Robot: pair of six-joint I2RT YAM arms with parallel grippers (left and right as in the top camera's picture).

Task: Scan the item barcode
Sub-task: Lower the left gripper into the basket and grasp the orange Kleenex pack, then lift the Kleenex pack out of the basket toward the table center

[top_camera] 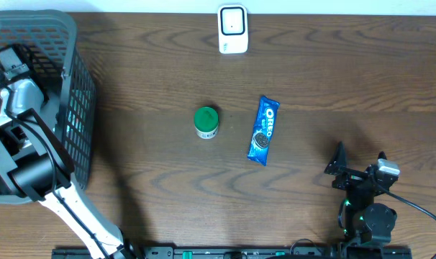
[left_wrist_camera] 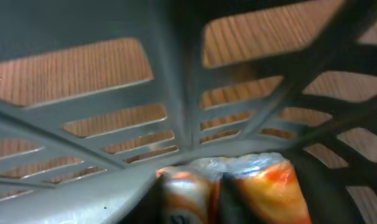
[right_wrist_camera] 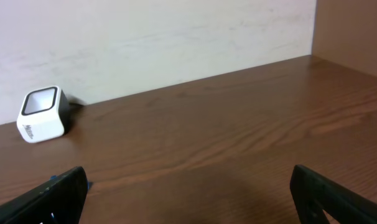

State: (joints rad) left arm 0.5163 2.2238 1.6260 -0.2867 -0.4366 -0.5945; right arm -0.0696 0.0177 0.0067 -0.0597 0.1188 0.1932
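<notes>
Orange packet (left_wrist_camera: pixel 263 186) in basket (left_wrist_camera: pixel 176 93), wrist view only, left tool (left_wrist_camera: pixel 229 208) clenched on it, right tool (right_wrist_camera: pixel 188 193) released

A dark brown wooden table (top_camera: pixel 333 72) is filling the overhead view, its grain running lengthwise. An off-white wall (right_wrist_camera: pixel 145 37) is standing directly behind the far edge. A brown panel (right_wrist_camera: pixel 356 31) is closing off the right side. Soft, even light is casting faint blurred shadows on the wood.

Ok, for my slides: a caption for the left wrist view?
Inside the grey basket: wooden table through the lattice, orange packet below.
</notes>
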